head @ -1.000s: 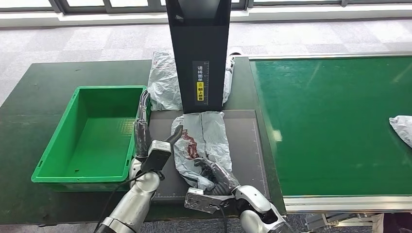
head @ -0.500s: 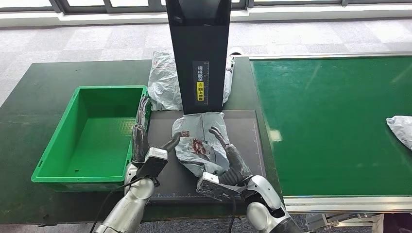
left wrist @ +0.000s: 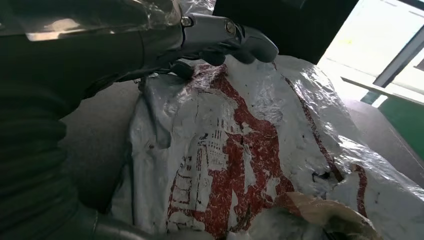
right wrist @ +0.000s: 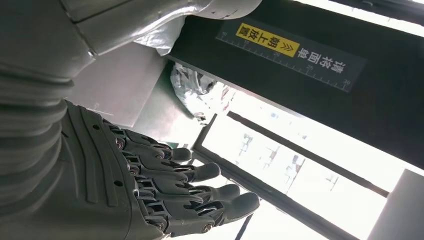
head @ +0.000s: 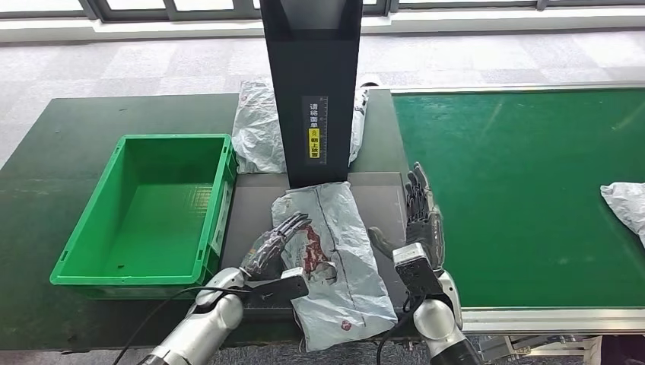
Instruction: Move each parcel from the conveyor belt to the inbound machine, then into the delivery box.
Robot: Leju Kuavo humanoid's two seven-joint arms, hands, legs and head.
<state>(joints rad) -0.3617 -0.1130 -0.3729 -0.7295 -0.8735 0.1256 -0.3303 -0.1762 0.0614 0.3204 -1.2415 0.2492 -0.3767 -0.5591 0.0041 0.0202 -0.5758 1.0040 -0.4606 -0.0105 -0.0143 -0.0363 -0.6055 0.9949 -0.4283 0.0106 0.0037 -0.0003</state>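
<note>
The parcel (head: 335, 258) lies on the dark platform (head: 384, 199) of the inbound machine (head: 312, 84), in front of its black column, with its near end hanging over the platform's near edge. It is a grey plastic mailer bag with a red print, crumpled and glossy.

The left hand (head: 275, 249) is still moving down at the parcel's left side, fingers open and nearly straight; the left wrist view shows fingertips (left wrist: 250, 47) touching the wrinkled surface. It has no grip yet. The right hand (head: 420, 220) is held upright just right of the parcel, fingers straight and apart, holding nothing.

Judgement: the parcel looks light, soft and floppy, and the film is likely slippery. It will sag and fold when lifted and may slide from a shallow pinch. The better hold would be a gathered fold near the middle of the left edge.

The green delivery box (head: 144, 209) stands to the left, beside the platform. Another parcel (head: 625, 207) lies on the conveyor belt (head: 517, 167) at far right.
</note>
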